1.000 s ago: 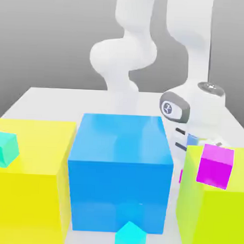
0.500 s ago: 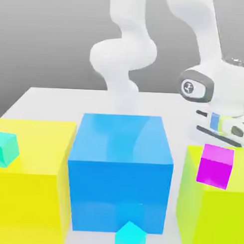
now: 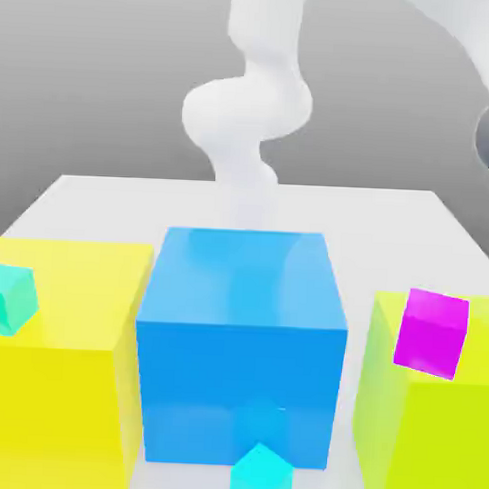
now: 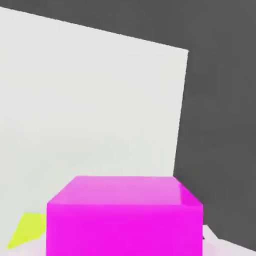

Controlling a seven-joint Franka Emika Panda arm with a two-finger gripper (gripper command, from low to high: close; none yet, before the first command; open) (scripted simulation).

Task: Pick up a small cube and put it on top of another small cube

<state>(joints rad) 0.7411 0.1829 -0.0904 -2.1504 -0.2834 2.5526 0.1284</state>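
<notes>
The end effector is closed on the small pink cube [image 4: 125, 217], which sits close under the hand camera, high above the white tabletop [image 4: 90, 110]. In the exterior view the violet cube [image 3: 434, 332] rests on the yellow-green block [image 3: 420, 436] at the view's right. Probably carry phase now. For a good stack: keep the grip firm, bring the cube straight over the target w/ edges parallel, lower slowly, release only after contact.

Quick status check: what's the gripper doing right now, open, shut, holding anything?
Gripper: shut on the small cube, the hot-pink one, which sits right in front of the hand camera, lifted above the white table.
</notes>
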